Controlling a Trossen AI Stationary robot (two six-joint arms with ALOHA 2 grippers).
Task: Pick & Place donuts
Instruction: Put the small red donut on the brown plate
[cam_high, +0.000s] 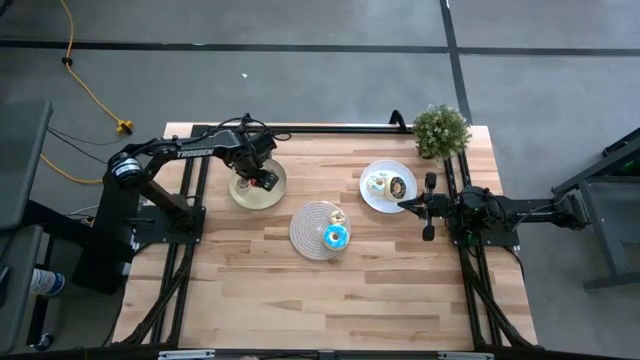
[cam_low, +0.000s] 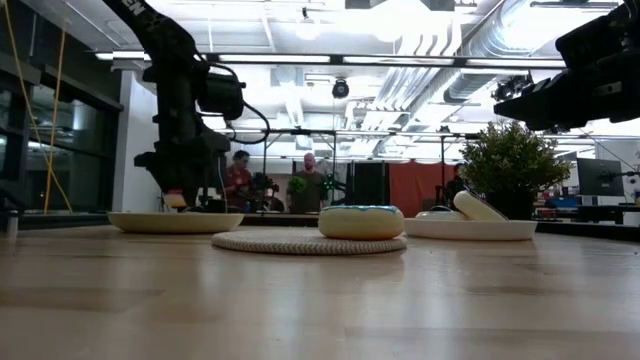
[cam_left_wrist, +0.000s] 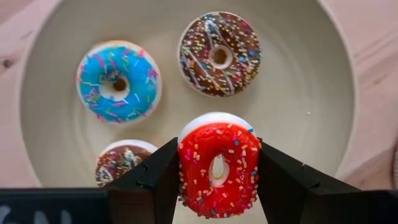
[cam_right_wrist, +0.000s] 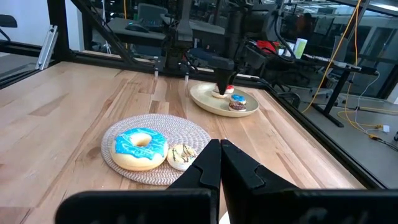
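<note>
A red donut (cam_left_wrist: 217, 167) is clamped on edge between the two fingers of the left gripper (cam_left_wrist: 217, 177), which is closed on it from both sides. The gripper is held just above the tan plate (cam_left_wrist: 311, 106) near the worktop's (cam_high: 340, 300) far left corner. On that plate three more donuts are seen lying flat and apart from one another: a blue donut (cam_left_wrist: 118, 82), a brown donut (cam_left_wrist: 219, 54), and a second brown donut (cam_left_wrist: 122, 162) partly hidden by one finger of the gripper.

Near the middle of the worktop a woven mat (cam_high: 312, 225) is laid, and on its right side a large blue donut (cam_high: 336, 237) is set, with a small pale donut (cam_right_wrist: 181, 155) touching it or just beside it.

Toward the far right, a white plate (cam_high: 375, 200) is placed, carrying a white donut (cam_high: 379, 184) and a brown-topped donut (cam_high: 398, 187) side by side. A potted plant (cam_high: 440, 130) stands at the far right corner, just behind this plate.

The right gripper (cam_right_wrist: 220, 163) is held at the worktop's right edge, beside the white plate, with its fingers brought together and nothing between them.

People (cam_low: 240, 180) are seen in the room beyond the worktop.
</note>
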